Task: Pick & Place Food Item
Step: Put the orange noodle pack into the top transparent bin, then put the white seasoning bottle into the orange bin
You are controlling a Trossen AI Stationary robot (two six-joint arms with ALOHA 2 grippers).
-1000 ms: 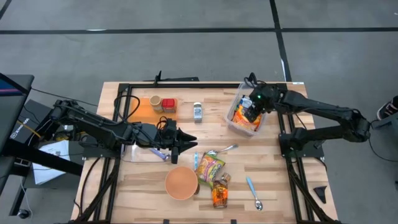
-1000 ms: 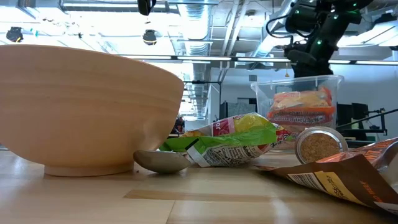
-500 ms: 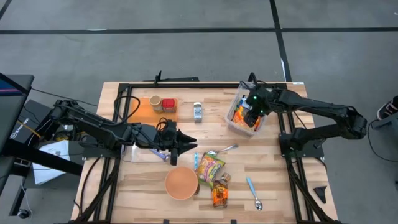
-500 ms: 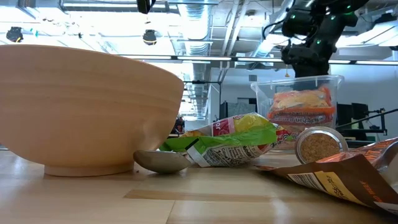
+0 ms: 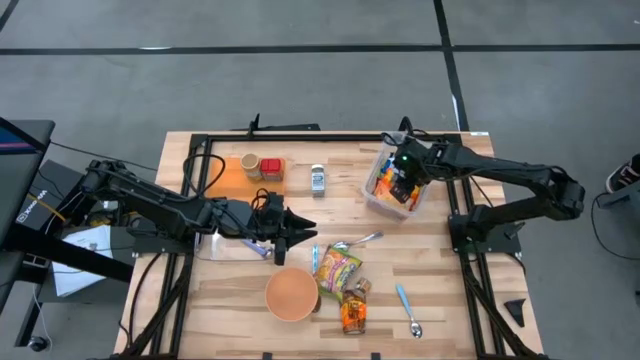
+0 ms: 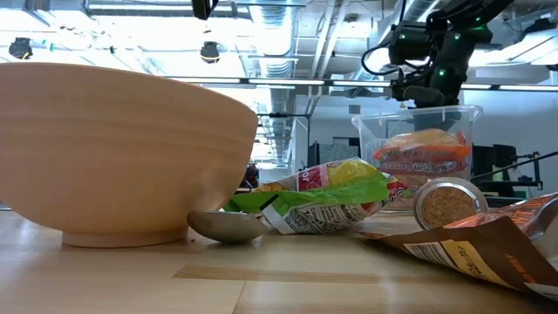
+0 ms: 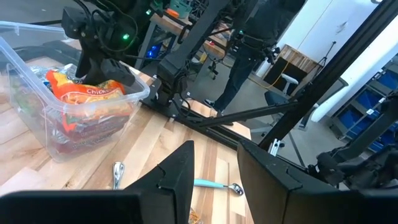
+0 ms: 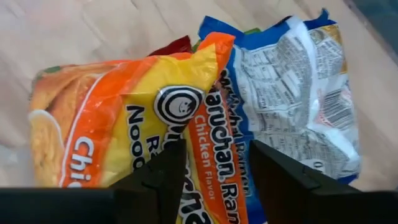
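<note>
A clear plastic bin point(image 5: 378, 200) at the table's far right holds an orange chicken ramen packet point(image 8: 118, 124) and a blue-and-white packet point(image 8: 292, 81) beside it. My right gripper point(image 8: 214, 171) points steeply down into the bin, open, one finger on each side of the orange packet's printed edge point(image 8: 208, 134). In the low view its fingers reach down past the bin's rim. My left gripper point(image 5: 303, 226) hovers level over the table's middle left, open, with nothing between its fingers point(image 7: 180, 180). My right gripper comes at the orange packet from above, its fingers point(image 8: 163, 171) lying either side of the packet's edge by the "Chicken Flavor" print. Whether they touch the packet I cannot tell. The packet stays inside the bin.
A wooden bowl point(image 5: 292, 293), a green snack bag point(image 5: 338, 268), an orange-brown bag point(image 5: 352, 312), a lidded jar point(image 6: 449, 202) and two spoons point(image 5: 408, 310) lie near the front. A spice jar point(image 5: 318, 179) and an orange board with cups point(image 5: 250, 172) stand at the back.
My right gripper has sunk into the bin and tipped more steeply down. In the low view the orange packet in the bin has shifted: its top now sits lower and rounder than before.
</note>
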